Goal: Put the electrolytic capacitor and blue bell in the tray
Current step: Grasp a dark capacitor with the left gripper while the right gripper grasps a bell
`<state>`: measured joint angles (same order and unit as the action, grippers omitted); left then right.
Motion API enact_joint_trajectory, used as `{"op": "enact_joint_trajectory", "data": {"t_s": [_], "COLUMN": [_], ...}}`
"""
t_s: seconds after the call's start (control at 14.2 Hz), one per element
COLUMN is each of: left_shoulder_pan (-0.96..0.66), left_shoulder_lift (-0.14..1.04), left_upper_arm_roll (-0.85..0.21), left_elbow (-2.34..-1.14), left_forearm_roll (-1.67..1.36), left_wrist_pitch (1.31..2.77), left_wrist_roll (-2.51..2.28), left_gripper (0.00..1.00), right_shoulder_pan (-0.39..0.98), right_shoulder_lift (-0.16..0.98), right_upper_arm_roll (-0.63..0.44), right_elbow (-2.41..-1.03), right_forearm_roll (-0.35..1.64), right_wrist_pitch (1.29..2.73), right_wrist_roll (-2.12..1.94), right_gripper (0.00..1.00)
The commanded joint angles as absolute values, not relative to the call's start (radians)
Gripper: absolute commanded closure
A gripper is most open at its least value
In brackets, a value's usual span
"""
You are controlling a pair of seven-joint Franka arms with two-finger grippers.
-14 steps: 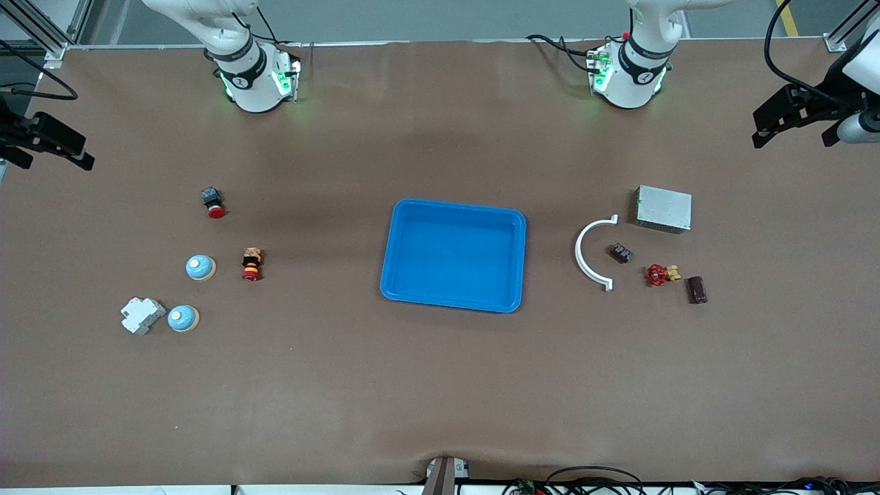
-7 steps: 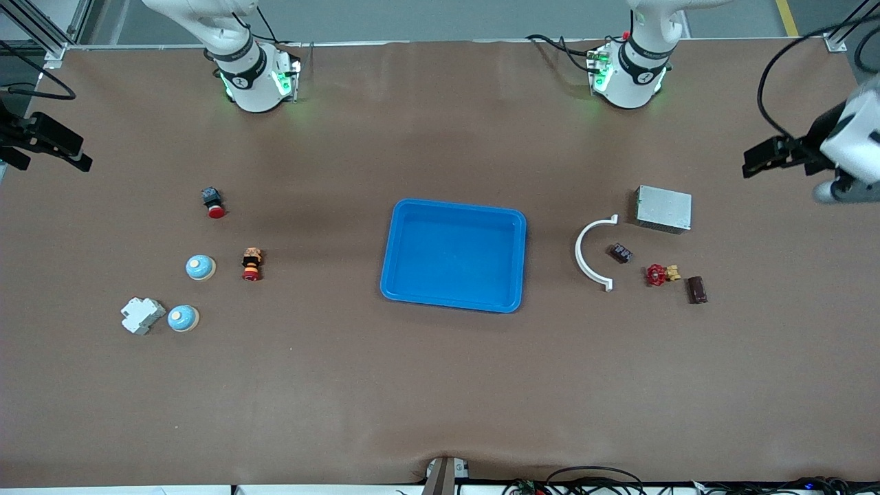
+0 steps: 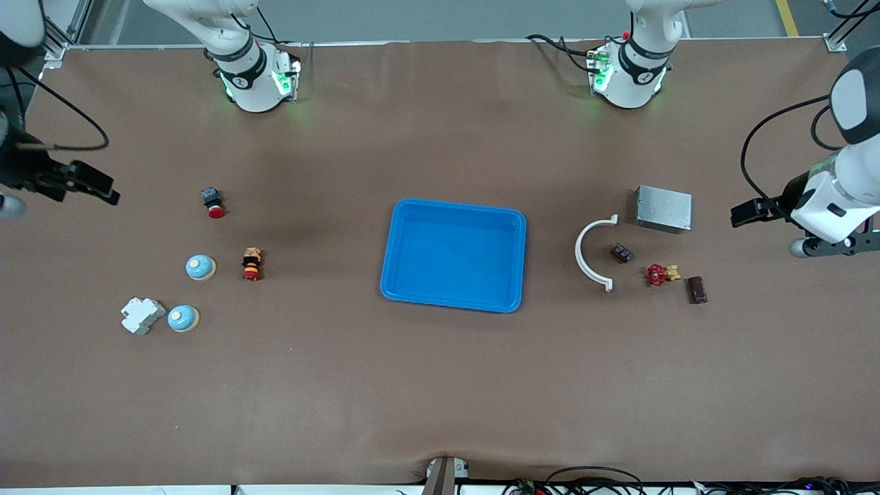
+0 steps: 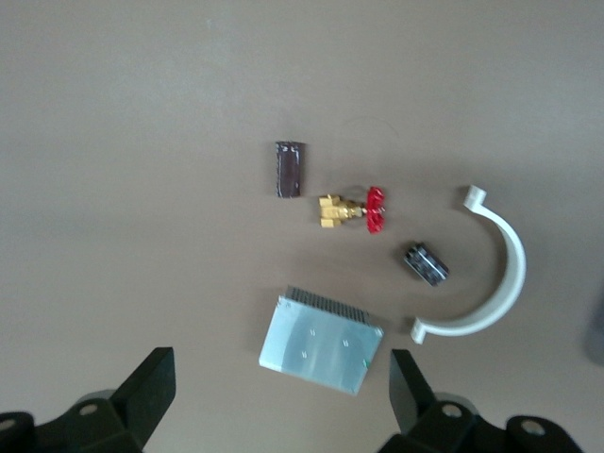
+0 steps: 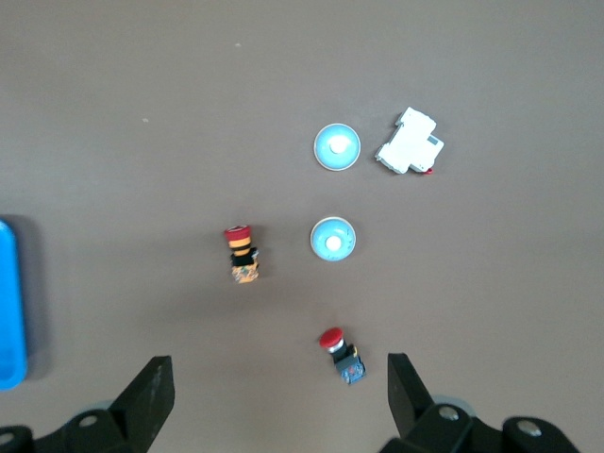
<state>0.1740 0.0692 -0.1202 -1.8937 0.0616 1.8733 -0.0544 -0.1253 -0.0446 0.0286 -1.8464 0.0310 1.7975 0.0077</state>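
Front view: the tray point(image 3: 454, 255) sits unmoved mid-table, while the left gripper point(image 3: 746, 212) has descended toward the metal box point(image 3: 663, 208) and the right gripper point(image 3: 96, 189) has shifted inward. Left wrist view: fingers point(image 4: 151, 394) spread wide, empty; the electrolytic capacitor point(image 4: 426, 263) lies past the box. Right wrist view: fingers point(image 5: 149, 396) wide, empty, both blue bells point(image 5: 337, 147) point(image 5: 332, 238) ahead of them.
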Motion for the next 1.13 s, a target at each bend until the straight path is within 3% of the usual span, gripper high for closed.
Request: {"op": "enact_joint_trajectory", "data": {"t_s": [0.0,0.28,0.42,0.71,0.92,0.99,1.06], "left_shoulder_pan": [0.175,0.187,0.205,0.244,0.275,0.275,0.275], "left_shoulder_lift": [0.049,0.198,0.257,0.377,0.449,0.460,0.469], "left_upper_arm_roll": [-0.127,-0.127,-0.124,-0.124,-0.124,-0.124,-0.124], "left_elbow": [-2.025,-2.068,-2.094,-2.112,-2.103,-2.103,-2.102], "left_forearm_roll": [0.072,0.081,0.087,0.129,0.130,0.129,0.129], "left_wrist_pitch": [2.036,2.262,2.392,2.574,2.655,2.666,2.668], "left_wrist_roll": [-0.060,-0.121,-0.120,-0.121,-0.118,-0.118,-0.118], "left_gripper": [0.00,0.00,0.14,0.21,0.26,0.30,0.41], "right_shoulder_pan": [-0.166,-0.190,-0.193,-0.202,-0.204,-0.206,-0.206], "right_shoulder_lift": [-0.048,0.061,0.119,0.248,0.340,0.375,0.408], "right_upper_arm_roll": [0.038,0.038,0.038,0.038,0.038,0.038,0.038], "right_elbow": [-2.018,-2.115,-2.112,-2.088,-1.990,-1.961,-1.933], "right_forearm_roll": [0.040,0.040,0.035,0.028,0.026,0.026,0.026], "right_wrist_pitch": [1.986,2.172,2.218,2.374,2.382,2.384,2.384], "right_wrist_roll": [-0.014,-0.015,-0.015,-0.017,-0.015,-0.015,-0.015], "right_gripper": [0.00,0.00,0.00,0.00,0.00,0.00,0.00]}}
